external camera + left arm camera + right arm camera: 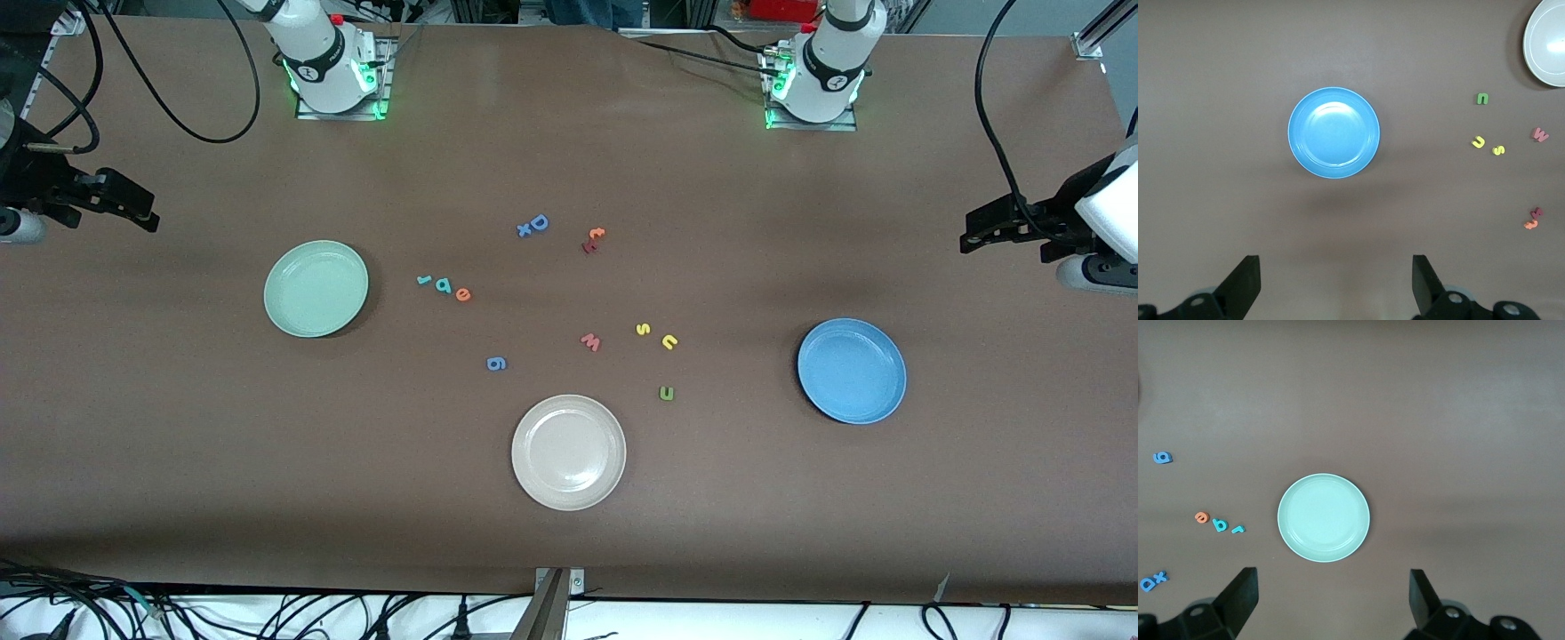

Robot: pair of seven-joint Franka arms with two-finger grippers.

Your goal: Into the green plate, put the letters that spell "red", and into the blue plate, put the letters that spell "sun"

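Gaping wide, both grippers' jaws hold nothing.

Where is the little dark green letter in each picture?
Front view: the dark green letter lies on the table between the beige-white plate and the blue plate.
Left wrist view: the letter lies between the blue plate and the beige-white plate, which is cut off at the picture's edge.
Right wrist view: not in it.
Shared landmark: the blue plate, in the front and left wrist views.
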